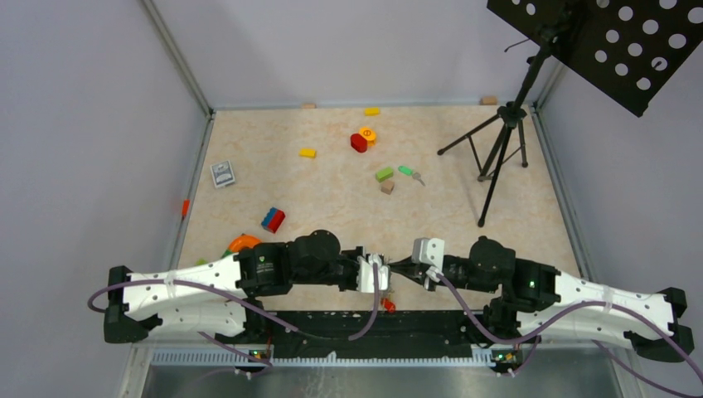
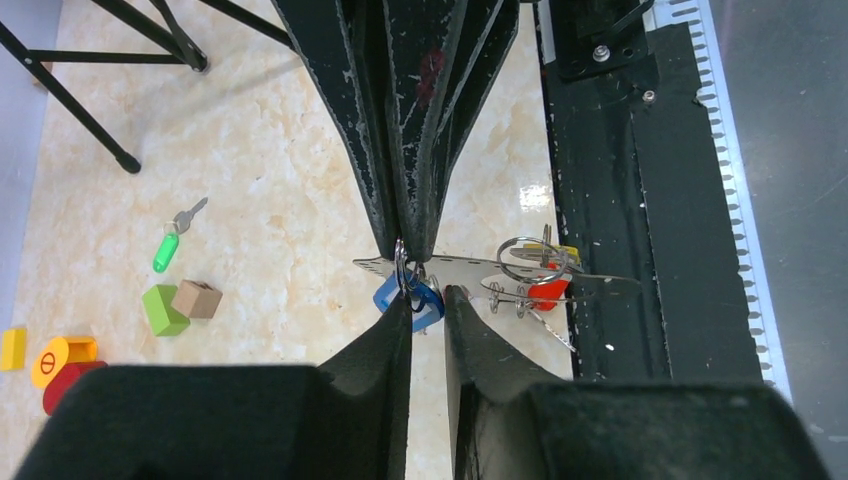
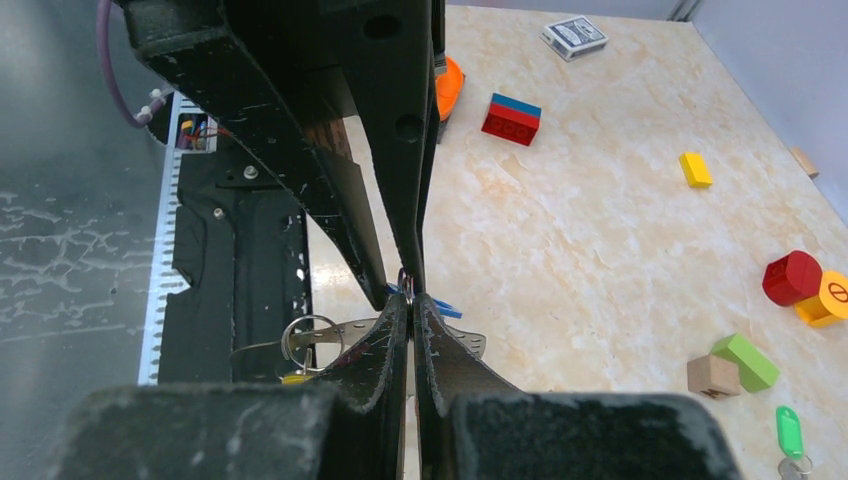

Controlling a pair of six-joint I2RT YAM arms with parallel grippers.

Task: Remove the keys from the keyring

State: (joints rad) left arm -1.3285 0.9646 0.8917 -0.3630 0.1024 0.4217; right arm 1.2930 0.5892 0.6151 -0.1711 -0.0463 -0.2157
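Observation:
My two grippers meet tip to tip in the air over the near table edge. My right gripper [image 3: 410,298] [image 1: 404,267] is shut on a small metal ring [image 2: 402,262]. The blue key [image 2: 425,305] hangs from that ring. My left gripper [image 2: 430,295] [image 1: 383,272] has its jaws a narrow gap apart, and the blue head lies at their tips, partly behind one finger. The keyring's grey strap [image 2: 480,268] hangs below, carrying a larger ring [image 2: 535,258] and the red key [image 2: 548,292]. The red key also shows in the top view [image 1: 388,305].
The black base rail [image 1: 373,323] runs just on the near side of the keys. A lone green-headed key [image 1: 406,171] lies near a green block [image 1: 384,174] and a tan cube [image 1: 387,187]. An orange curved piece [image 1: 242,243], a red-blue brick [image 1: 273,220], a card box [image 1: 222,174] and a tripod [image 1: 497,149] stand farther off.

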